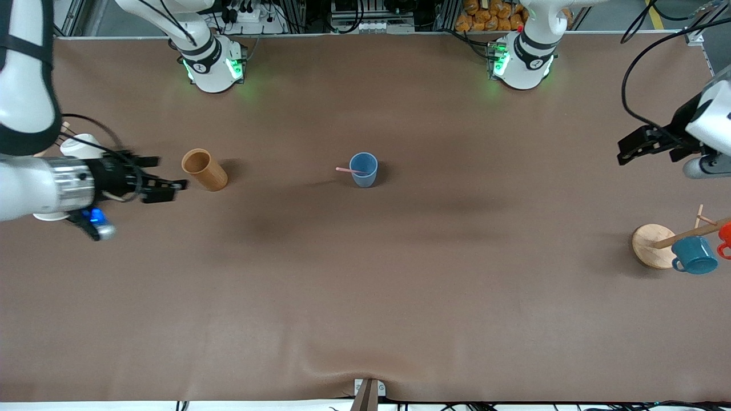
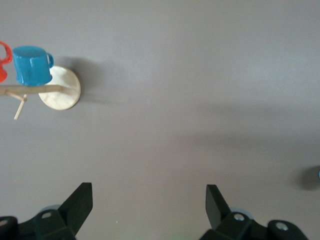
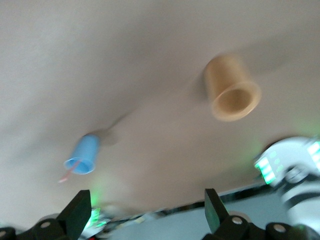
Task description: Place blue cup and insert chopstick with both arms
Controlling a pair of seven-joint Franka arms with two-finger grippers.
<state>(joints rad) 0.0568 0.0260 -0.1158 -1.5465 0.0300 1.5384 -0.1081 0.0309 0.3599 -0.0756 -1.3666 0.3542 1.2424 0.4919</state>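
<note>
Brown table (image 1: 365,297) with blue cup (image 1: 364,169), brown cup (image 1: 204,169), round wooden rack base (image 1: 653,245)

The front view looks down from high across the table (image 1: 365,297), facing both bases. The left wrist view hangs over the left arm's end, aimed straight down, catching the rack (image 2: 59,88). The right wrist view tilts, sharing the blue cup (image 3: 83,154) and brown cup (image 3: 231,90) with the front view.
</note>
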